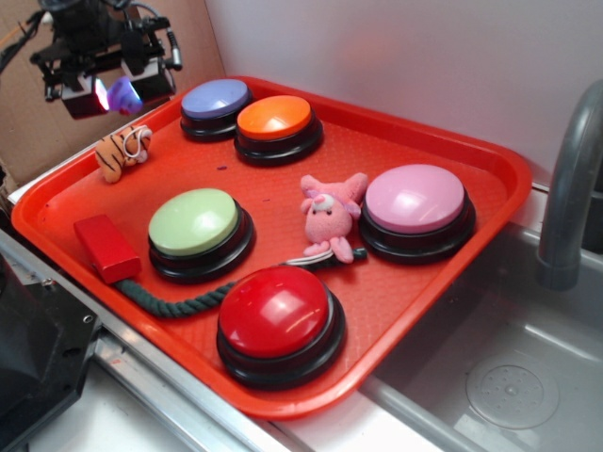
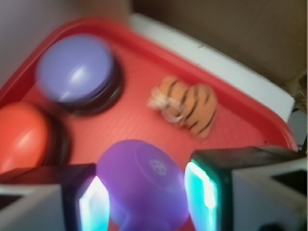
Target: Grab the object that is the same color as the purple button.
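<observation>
From outside, the claw (image 1: 115, 94) hangs raised over the red tray's (image 1: 429, 132) far-left corner, pinching the small purple lump (image 1: 122, 93), with the purple button (image 1: 216, 100) to its right; at the wrist, the lump (image 2: 142, 185) sits clamped between both fingers (image 2: 94, 207), the striped tiger toy (image 2: 185, 107) on the tray beyond.

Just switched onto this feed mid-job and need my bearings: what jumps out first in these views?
The claw hangs raised over the far-left corner of the red tray, shut on a small purple lump that fills the gap between its lit fingers. Just below it lies the orange striped plush toy, beside the purple button. A pink plush animal sits mid-tray among the larger buttons.
</observation>
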`<state>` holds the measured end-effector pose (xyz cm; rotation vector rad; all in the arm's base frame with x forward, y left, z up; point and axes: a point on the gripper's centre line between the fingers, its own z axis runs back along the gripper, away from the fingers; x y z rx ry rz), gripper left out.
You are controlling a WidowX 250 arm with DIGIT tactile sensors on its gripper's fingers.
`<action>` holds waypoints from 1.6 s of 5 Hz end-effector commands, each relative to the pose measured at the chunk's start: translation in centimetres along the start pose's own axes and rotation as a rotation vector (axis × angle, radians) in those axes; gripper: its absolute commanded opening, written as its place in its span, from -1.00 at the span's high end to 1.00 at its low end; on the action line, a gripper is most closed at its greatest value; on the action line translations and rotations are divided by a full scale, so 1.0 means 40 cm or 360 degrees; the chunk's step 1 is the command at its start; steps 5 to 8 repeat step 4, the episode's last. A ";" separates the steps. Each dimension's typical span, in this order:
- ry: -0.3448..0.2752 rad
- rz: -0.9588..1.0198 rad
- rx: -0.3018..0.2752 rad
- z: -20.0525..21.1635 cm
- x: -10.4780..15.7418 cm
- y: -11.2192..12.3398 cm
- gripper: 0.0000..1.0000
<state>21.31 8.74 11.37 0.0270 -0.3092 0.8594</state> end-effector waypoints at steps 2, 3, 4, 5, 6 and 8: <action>0.0490 -0.0919 -0.0102 0.192 -0.124 -0.090 1.00; 0.0484 -0.0998 -0.0133 0.185 -0.137 -0.101 1.00; 0.0510 -0.0983 -0.0154 0.177 -0.125 -0.095 1.00; 0.0510 -0.0983 -0.0154 0.177 -0.125 -0.095 1.00; 0.0510 -0.0983 -0.0154 0.177 -0.125 -0.095 1.00; 0.0510 -0.0983 -0.0154 0.177 -0.125 -0.095 1.00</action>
